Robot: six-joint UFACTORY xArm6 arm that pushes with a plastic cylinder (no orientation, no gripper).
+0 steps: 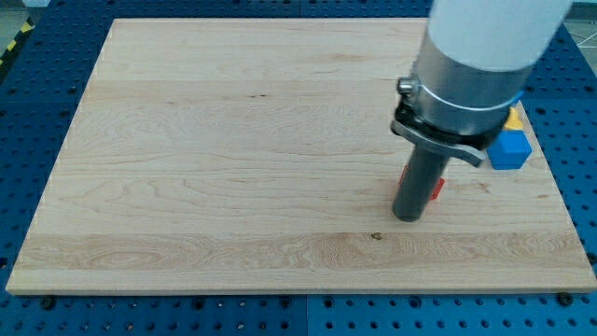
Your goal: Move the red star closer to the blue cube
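- Red plastic, mostly hidden behind the rod, marked the red star (436, 188); only small slivers showed at the rod's left and right edges, so the star outline could not be confirmed.
- My tip (408, 217) was set on the wooden board (233, 168), at the view's lower left of the red star, touching it or just beside it; contact could not be resolved.
- No gripper was fitted: the tool was a plain dark rod with nothing to open or close, and nothing was held.
- The blue cube (510, 149) was seen near the board's right edge, up and to the view's right of the red star, with a gap between them.
- A yellow block (513, 118), shape unclear, was partly visible just above the blue cube, behind the arm's collar.
- The step in hand was judged to be the push itself, the tip being placed on the side of the star away from the cube.
- The next move was judged to call for a short slide toward the view's upper right, kept centred on the star so that it would not slip off sideways.
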